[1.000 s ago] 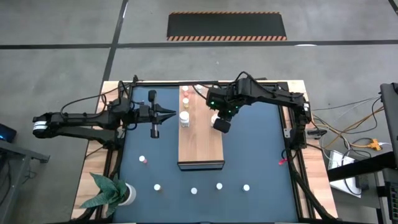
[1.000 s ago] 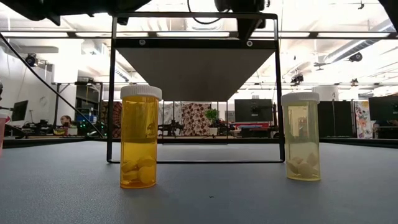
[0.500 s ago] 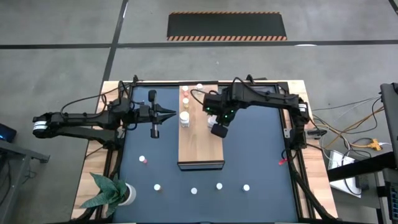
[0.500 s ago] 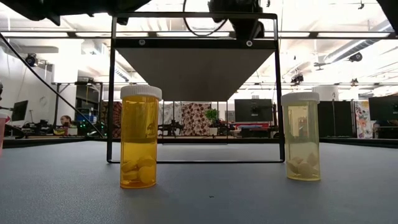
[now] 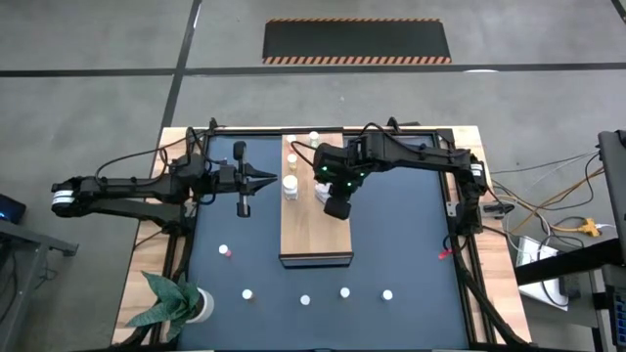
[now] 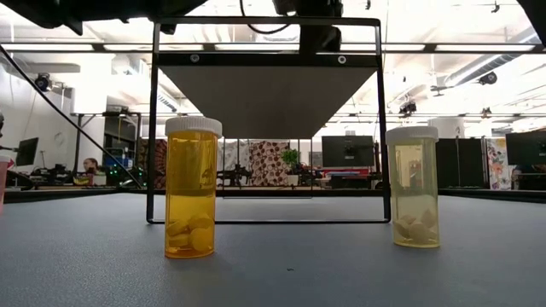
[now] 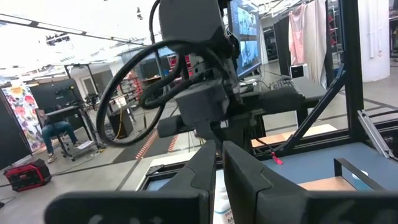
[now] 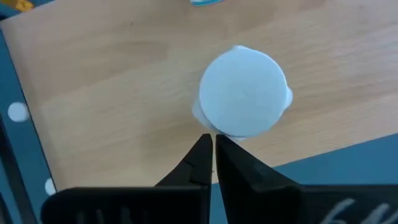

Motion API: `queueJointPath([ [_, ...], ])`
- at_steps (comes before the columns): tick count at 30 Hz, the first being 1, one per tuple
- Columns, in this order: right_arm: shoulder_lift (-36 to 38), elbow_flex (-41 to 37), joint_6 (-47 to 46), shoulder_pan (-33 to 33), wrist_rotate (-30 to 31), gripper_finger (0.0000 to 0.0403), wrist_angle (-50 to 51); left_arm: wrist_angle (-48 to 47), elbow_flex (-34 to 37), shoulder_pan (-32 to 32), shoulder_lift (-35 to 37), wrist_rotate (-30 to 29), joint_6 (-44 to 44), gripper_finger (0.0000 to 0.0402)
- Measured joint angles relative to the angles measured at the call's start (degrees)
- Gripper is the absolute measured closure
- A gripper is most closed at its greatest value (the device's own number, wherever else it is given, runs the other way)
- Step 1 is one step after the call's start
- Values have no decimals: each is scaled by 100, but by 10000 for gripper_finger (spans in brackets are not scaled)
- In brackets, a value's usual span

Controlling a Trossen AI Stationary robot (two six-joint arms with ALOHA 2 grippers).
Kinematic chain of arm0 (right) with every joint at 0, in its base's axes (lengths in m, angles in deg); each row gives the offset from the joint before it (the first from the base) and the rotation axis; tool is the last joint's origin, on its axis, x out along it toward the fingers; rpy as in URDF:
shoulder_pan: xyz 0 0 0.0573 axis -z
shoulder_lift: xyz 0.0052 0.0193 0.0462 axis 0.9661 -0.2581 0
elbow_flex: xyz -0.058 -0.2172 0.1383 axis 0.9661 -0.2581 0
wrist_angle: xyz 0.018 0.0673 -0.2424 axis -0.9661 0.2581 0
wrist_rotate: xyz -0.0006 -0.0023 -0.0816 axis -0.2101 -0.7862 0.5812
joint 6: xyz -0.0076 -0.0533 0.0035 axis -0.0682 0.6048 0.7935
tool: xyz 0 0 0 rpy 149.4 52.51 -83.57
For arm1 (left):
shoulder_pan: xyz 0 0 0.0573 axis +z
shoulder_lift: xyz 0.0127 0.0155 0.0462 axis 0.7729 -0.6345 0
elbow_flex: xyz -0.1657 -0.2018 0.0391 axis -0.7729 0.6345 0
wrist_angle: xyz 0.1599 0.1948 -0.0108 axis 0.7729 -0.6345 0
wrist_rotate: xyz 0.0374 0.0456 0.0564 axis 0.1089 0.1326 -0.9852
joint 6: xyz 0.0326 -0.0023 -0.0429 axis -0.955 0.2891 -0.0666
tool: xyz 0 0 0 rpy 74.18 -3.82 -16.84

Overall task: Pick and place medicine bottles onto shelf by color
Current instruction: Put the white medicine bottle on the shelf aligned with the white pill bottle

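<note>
Nearest the low camera, two bottles stand upright on the desk [image 6: 85, 264]: an orange bottle [image 6: 191, 188] and, well apart from it, a pale yellow bottle [image 6: 414, 188], both white-capped. Two more white-capped bottles and a pink one, also white-capped, sit along that end in the high view. Beyond them the shelf [image 5: 315, 240] runs away down the middle of the desk, its top raised on a dark frame.

Farther along, the right tool [image 5: 335, 205] hangs over the shelf with its fingers together and empty; a white-capped bottle [image 8: 244, 92] stands upright on the board just past the fingertips, near the shelf's edge. The closed tips are pushing the bottle inward, away from the edge, so the sound move is to keep nudging it further in.

The left tool [image 5: 266, 178] waits beside the shelf, fingers together, holding nothing. A few more bottles stand at the shelf's far end.
</note>
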Motion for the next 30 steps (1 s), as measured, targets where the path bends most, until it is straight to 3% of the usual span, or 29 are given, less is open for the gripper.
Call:
queueJointPath([
  [4,26,337,234,28,122,390,525,0,4,0,0,0,1,389],
  [10,44,288,352,92,1111,390,802,0,4,0,0,0,0,389],
  [14,6,7,402,103,963,390,438,0,4,1,0,0,0,389],
  [20,-31,-245,415,64,72,390,-277,-7,4,2,0,0,0,389],
  [30,-24,-101,332,39,163,390,-243,-13,17,2,0,0,0,389],
])
